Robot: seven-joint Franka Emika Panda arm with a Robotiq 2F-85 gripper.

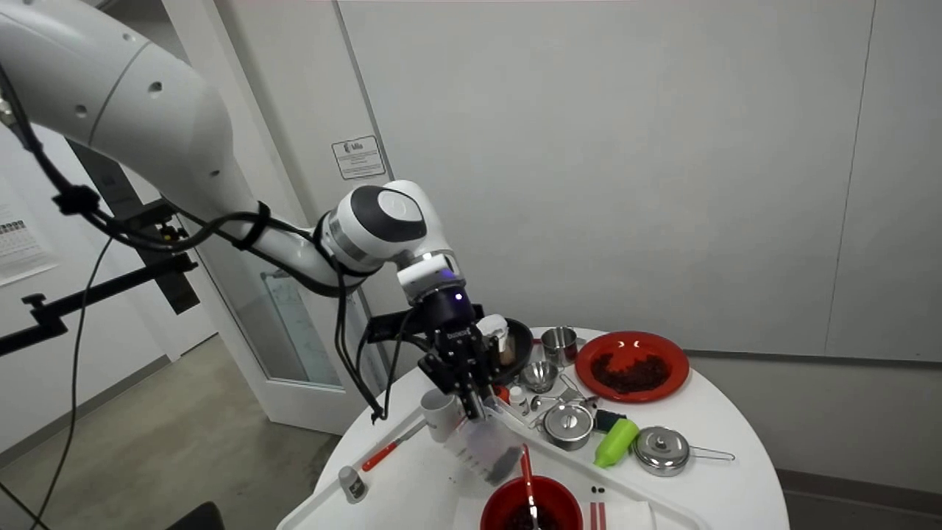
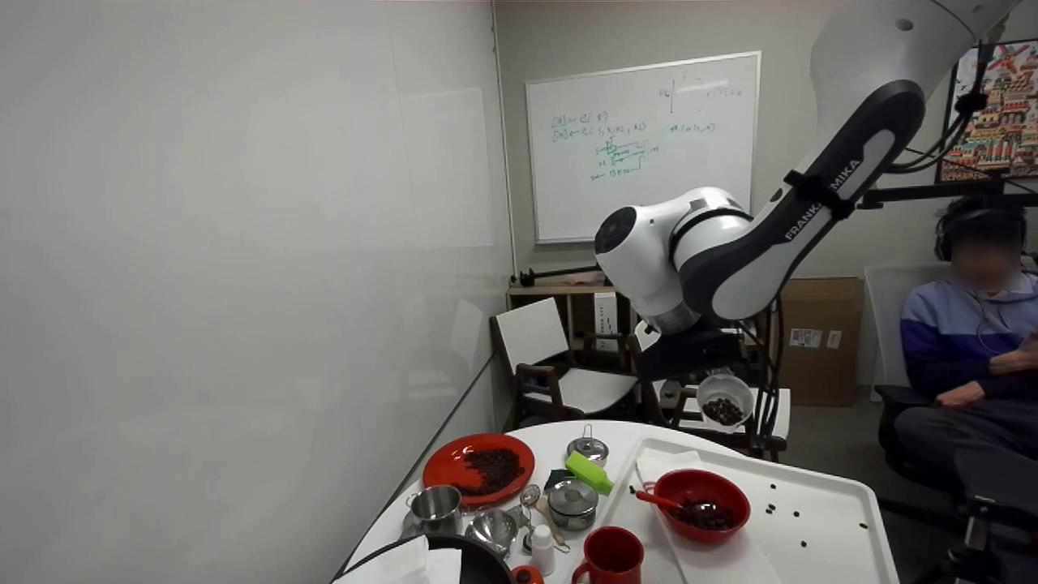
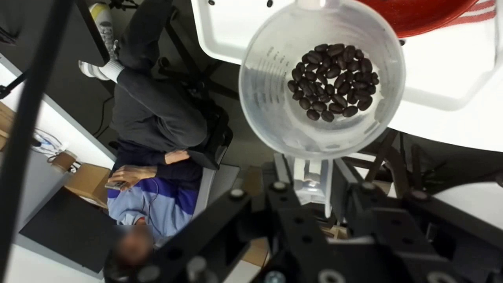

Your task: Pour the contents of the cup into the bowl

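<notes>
My gripper [image 3: 312,173] is shut on the handle of a clear plastic measuring cup [image 3: 271,106], held in the air. Dark beans [image 3: 334,80] lie at its bottom. The cup looks tilted in an exterior view [image 1: 471,442], near the red bowl [image 1: 491,508]. In an exterior view [image 2: 726,388] its mouth shows, with beans inside. The red bowl [image 2: 702,535] stands on the white tray [image 2: 851,560] with dark beans and a red-handled spoon [image 2: 658,500] in it. Its edge shows in the wrist view [image 3: 420,19]. A red cup with a handle [image 2: 613,558] stands near the tray's edge.
A red plate [image 1: 589,368] with dark beans, a steel cup [image 1: 559,347], lidded steel pots [image 1: 568,427] and a green bottle [image 1: 617,443] stand beside the tray. A white mug [image 1: 439,414] and red-handled knife [image 1: 379,456] are on the tray. Loose beans [image 2: 770,509] lie there too.
</notes>
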